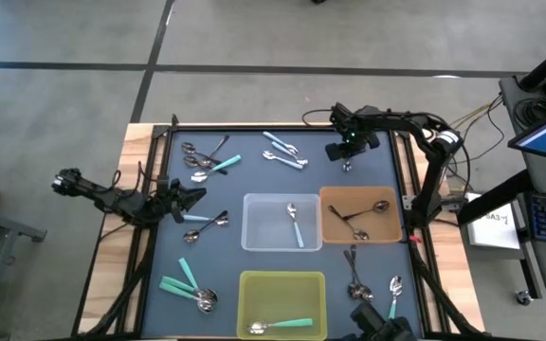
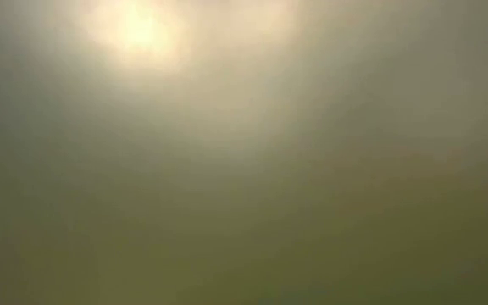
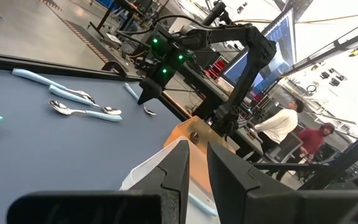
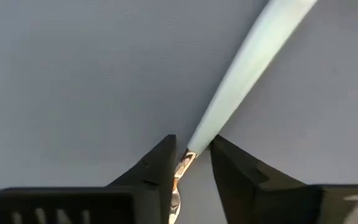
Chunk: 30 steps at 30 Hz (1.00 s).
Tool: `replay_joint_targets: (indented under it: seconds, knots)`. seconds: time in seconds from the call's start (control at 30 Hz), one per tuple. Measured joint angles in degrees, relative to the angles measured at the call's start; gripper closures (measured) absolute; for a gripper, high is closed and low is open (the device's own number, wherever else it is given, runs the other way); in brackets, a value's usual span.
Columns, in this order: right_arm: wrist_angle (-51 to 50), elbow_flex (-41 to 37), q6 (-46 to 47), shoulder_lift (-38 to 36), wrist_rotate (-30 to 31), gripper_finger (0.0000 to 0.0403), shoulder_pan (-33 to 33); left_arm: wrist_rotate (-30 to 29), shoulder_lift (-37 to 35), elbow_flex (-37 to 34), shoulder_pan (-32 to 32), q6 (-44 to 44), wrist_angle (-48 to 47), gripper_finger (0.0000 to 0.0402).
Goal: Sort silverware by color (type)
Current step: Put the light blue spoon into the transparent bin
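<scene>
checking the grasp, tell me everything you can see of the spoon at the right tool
The light blue spoon has a pale, matte, plastic-looking handle that narrows to a shiny metal neck. It lies slanted over the dark mat near the table's far edge, above the brown bin. The right tool straddles the neck, fingers close on either side; the bowl is mostly hidden between them.

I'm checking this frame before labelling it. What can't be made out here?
- Low view: a yellowish blur fills it; table, spoons and arms cannot be seen.
- Right wrist view: the right pincer straddles a light blue-handled metal spoon; its bowl is cut off by the edge.
- High view: the same spoon is too small to judge contact.
- Left pincer: waits by the table's left side.
</scene>
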Motion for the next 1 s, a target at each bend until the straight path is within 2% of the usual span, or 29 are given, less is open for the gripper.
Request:
replay_joint_targets:
  seconds: [0.2, 0.47, 0.67, 0.83, 1.0]
  knots:
    - [0.26, -0.07, -0.36, -0.22, -0.35, 0.0382, 0.00, 0.00, 0.00, 0.00, -0.01, -0.01, 0.00, 0.0361]
    - [-0.10, 0.16, -0.84, -3.79, -1.50, 0.0384, -0.07, 0.00, 0.00, 0.00, -0.01, -0.01, 0.00, 0.0361]
    - [0.33, 2.06, -2.06, -11.00, -4.82, 0.0384, 1.00, 0.00, -0.01, 0.00, 0.00, 0.01, 0.00, 0.0361]
    - [3.24, 2.69, -4.32, -16.89, -11.54, 0.0385, 6.10, 0.00, 0.00, 0.00, -0.01, -0.01, 0.00, 0.0361]
    - [5.16, 2.59, -4.62, -20.07, -11.74, 0.0385, 14.48, 0.00, 0.00, 0.00, 0.00, 0.00, 0.00, 0.0361]
